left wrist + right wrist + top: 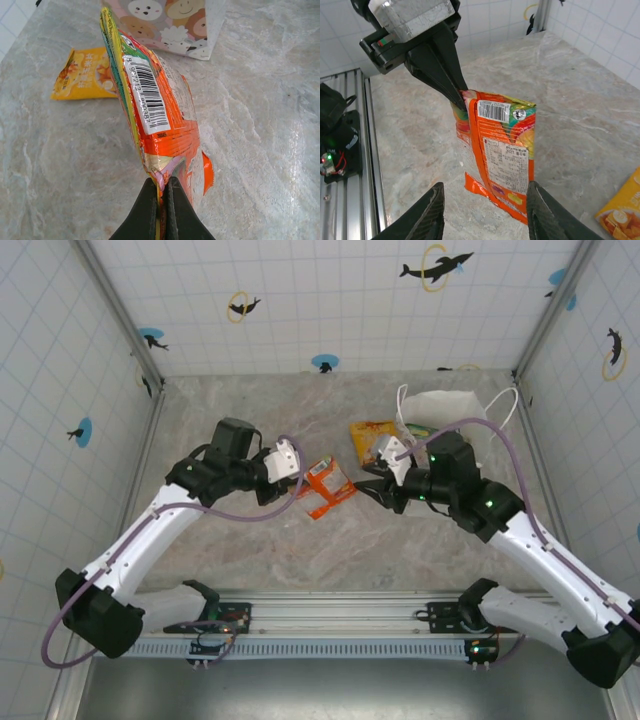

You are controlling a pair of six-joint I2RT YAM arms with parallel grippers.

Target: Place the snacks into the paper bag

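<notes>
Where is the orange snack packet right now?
Mid-table in the top view, the orange packet is pinched by the left gripper, just left of the right gripper, a yellow packet beyond.

Bright, even light, soft shadows, sharp focus.

Grey marbled tabletop point(330, 560); white tiled walls point(330, 310), dolphin stickers point(436, 267).

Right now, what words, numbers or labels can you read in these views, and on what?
On the orange packet, pinched in the left hand: barcode digits and back-panel print, too blurred to quote.
On the yellow packet: front lettering, too small to read.
On the paper bag: cartoon animal faces, no words.
</notes>
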